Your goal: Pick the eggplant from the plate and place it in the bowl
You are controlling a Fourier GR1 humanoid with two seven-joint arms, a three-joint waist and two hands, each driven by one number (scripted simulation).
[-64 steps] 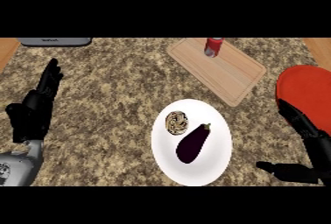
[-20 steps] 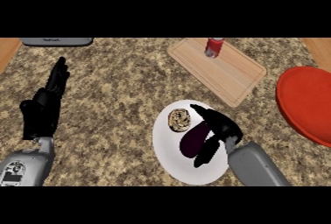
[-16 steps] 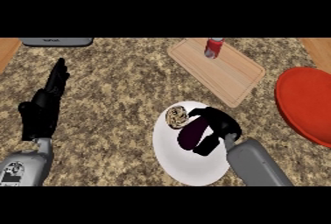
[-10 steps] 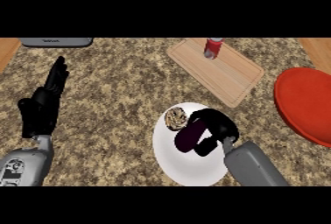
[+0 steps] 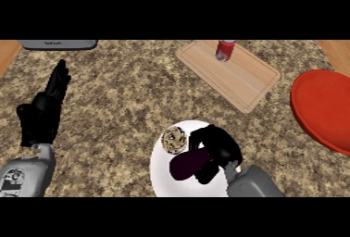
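On the white plate near the lower edge lies the dark purple eggplant. My right hand is on it, fingers and thumb curled round its upper end, which they hide. A round patterned item sits on the same plate, just left of the hand. The red bowl stands at the right edge, apart from the plate. My left hand rests open at the left, fingers pointing up.
A wooden cutting board lies at the back right of the counter with a red can on its far end. A grey appliance shows at the back left. Speckled counter stretches between plate and bowl.
My right hand came in from the right edge onto the plate and curled round the eggplant. The hand shifted the plate, so it sits lower. The left hand stays open.
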